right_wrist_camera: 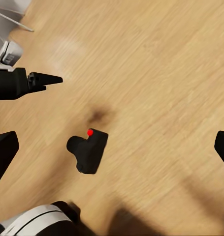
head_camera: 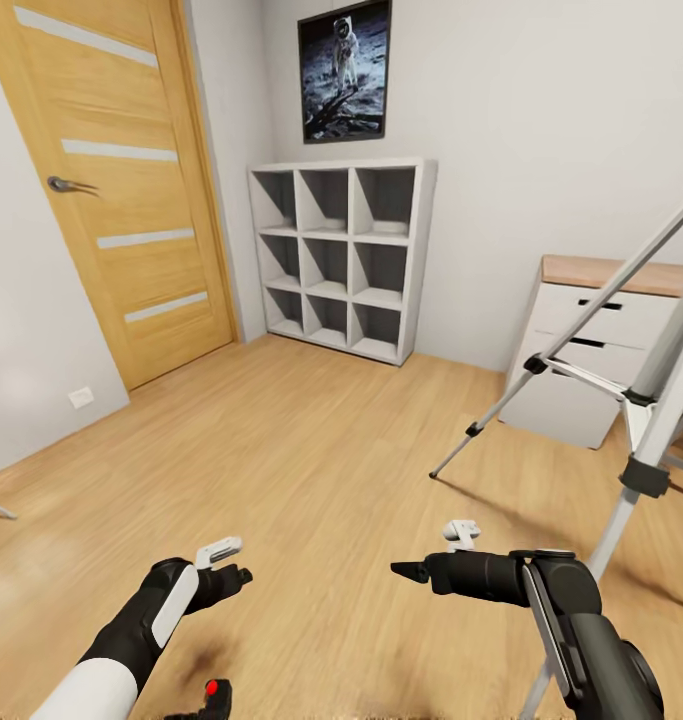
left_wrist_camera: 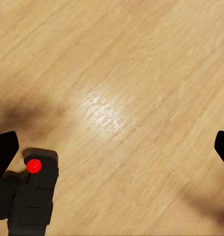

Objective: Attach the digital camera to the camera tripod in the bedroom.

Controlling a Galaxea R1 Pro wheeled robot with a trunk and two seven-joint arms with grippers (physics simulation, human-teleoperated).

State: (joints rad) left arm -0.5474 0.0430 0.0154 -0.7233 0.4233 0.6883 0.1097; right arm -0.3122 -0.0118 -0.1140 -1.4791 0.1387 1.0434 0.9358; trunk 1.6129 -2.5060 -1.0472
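The digital camera [head_camera: 213, 697], black with a red button, lies on the wood floor at the head view's bottom edge, just below my left arm. In the left wrist view the camera [left_wrist_camera: 32, 196] sits near one fingertip [left_wrist_camera: 3, 153], outside the open left gripper [left_wrist_camera: 112, 147]. The right wrist view looks down on the camera [right_wrist_camera: 89, 150] between the spread tips of the open right gripper [right_wrist_camera: 112, 147]. Both the left gripper [head_camera: 231, 572] and right gripper [head_camera: 411, 572] hover above the floor, holding nothing. The camera tripod [head_camera: 671, 400] stands at the right, its head out of view.
A wooden door [head_camera: 111, 180] is at the back left and white cube shelves [head_camera: 341, 260] stand against the far wall. A wood-topped white desk [head_camera: 601, 340] sits behind the tripod. One tripod leg [head_camera: 501, 405] reaches out over the open floor [head_camera: 311, 440].
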